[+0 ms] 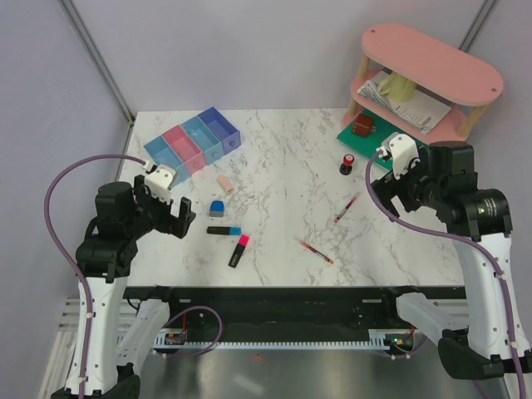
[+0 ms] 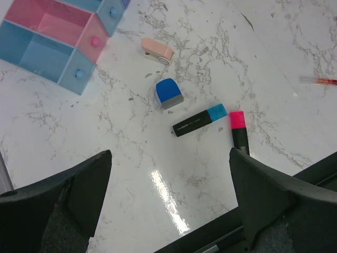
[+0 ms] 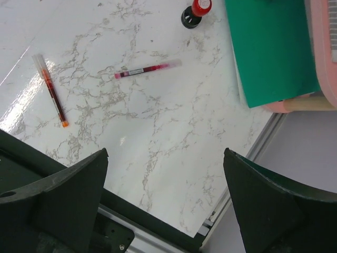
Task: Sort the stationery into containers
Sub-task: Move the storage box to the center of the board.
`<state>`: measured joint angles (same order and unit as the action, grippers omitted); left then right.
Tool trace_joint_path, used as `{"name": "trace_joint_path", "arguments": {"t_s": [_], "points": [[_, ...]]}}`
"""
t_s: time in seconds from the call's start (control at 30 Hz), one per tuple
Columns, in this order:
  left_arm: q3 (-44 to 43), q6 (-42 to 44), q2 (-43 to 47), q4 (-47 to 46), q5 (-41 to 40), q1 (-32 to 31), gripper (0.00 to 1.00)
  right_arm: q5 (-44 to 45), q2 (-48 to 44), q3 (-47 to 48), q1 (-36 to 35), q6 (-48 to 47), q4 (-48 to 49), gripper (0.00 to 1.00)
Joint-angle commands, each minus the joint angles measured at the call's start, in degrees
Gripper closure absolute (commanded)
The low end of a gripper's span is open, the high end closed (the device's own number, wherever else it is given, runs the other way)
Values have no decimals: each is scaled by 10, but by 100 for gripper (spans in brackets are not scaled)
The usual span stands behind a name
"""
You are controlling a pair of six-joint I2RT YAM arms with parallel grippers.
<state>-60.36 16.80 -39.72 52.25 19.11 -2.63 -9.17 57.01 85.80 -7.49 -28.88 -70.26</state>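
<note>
Marble-patterned white counter [image 1: 283, 166] carries all the things. The row of four joined bins [image 1: 193, 141] (light blue, pink, light blue, purple-blue) stands slantwise on it, and every piece of stationery lies outside the row, on the bare counter.

Closest to the bins, just on their near-right side, lies the beige eraser [image 1: 224, 183]. A little farther from the bins in the same direction is the blue-white block [image 1: 217, 207]. Farther still lie the two black highlighters, the blue-capped one [image 1: 224, 230] and the pink-capped one [image 1: 239, 250]. Their caps are near each other, though I cannot tell if they touch.

Well apart from the bins, to the right, stands the black-red bottle [image 1: 347, 163], upright. The two thin red pens lie also far right of the bins, one [image 1: 347, 207] nearer to the bottle and the other [image 1: 317, 251] closer to the front edge.

The left tool [image 2: 169, 158] hangs above the counter on the near side of the bins, its fingers spread wide and holding nothing. The right tool [image 3: 164, 155] hangs far right of the bins, above the pens, equally spread and empty.
</note>
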Motion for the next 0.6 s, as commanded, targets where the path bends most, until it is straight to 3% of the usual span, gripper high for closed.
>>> {"name": "trace_joint_path", "arguments": {"t_s": [0.0,0.37,0.5,0.57], "points": [[-1,-20,-1,-7,-2,1,0,-44,28,-5,1,9,25,2],[7,-33,-9,-39,-30,1,1,-69,65,11,1,1,36,2],[16,-120,-60,-120,-101,1,6,-46,89,25,0,20,53,2],[10,-148,-95,-149,-124,1,14,-40,100,32,0,23,57,2]]}}
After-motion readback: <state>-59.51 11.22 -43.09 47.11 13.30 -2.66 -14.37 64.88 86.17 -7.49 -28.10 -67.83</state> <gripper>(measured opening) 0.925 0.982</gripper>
